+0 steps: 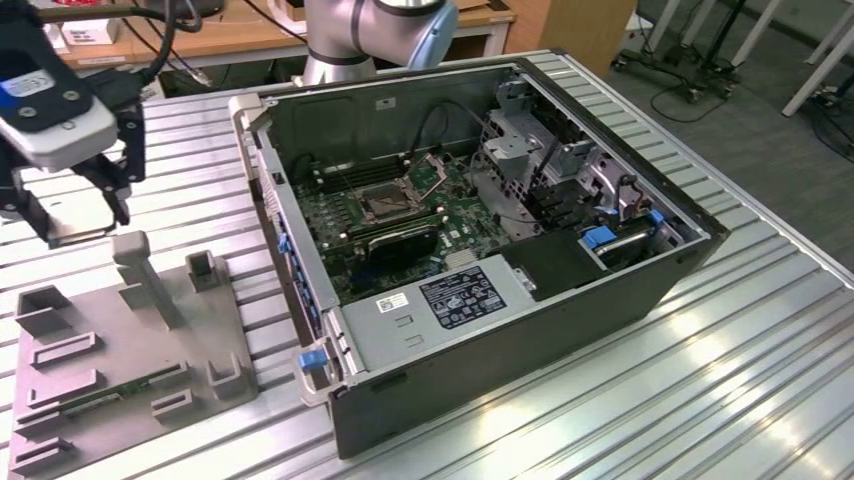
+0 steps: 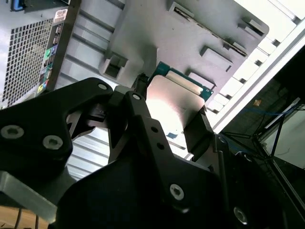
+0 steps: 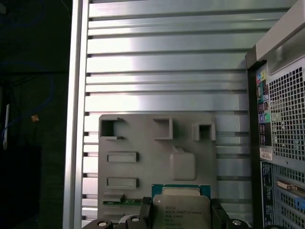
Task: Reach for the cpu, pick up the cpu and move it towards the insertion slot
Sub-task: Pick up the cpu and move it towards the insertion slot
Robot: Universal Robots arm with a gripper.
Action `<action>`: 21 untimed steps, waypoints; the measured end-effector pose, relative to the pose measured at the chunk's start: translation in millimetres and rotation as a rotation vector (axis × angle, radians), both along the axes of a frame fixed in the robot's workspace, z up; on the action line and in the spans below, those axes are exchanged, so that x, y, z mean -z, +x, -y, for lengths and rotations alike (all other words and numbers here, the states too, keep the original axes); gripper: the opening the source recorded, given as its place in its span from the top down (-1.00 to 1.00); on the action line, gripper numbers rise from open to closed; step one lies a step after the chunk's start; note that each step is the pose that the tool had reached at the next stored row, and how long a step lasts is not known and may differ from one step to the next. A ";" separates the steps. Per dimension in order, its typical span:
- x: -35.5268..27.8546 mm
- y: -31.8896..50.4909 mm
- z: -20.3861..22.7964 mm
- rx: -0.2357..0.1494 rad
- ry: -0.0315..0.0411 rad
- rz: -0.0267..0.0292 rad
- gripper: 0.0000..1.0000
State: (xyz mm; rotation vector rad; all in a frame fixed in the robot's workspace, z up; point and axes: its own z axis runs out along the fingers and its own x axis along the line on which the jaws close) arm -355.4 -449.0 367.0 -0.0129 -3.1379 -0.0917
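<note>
The cpu [image 3: 181, 210], a pale silvery square with a green rim, sits between the black fingers of my gripper [image 3: 180, 215], which is shut on it. In the second wrist view the cpu [image 2: 174, 102] shows its shiny face, clamped at two opposite edges by the gripper [image 2: 169, 114]. In the exterior view the gripper [image 1: 76, 215] hangs over the table at the far left, above and behind the grey holder tray [image 1: 120, 350]. The insertion slot [image 1: 384, 203], a metal-framed socket with a dark centre, lies on the green board inside the open computer case, well to the exterior view's right of the gripper.
The open computer case [image 1: 534, 300] fills the middle of the ribbed metal table [image 1: 747, 380]. The grey tray [image 3: 143, 143] has upright posts, several recesses and a long green circuit strip [image 1: 114, 390]. Its square recess [image 3: 182, 164] holds nothing. The case's vented wall [image 3: 286, 119] stands close by.
</note>
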 end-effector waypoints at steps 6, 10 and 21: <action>-0.3 8.7 0.0 0.000 -0.0001 -0.0009 -0.09; -5.6 8.9 0.0 0.000 0.0000 -0.0007 -0.09; -9.0 20.7 0.0 0.000 0.0000 -0.0022 -0.09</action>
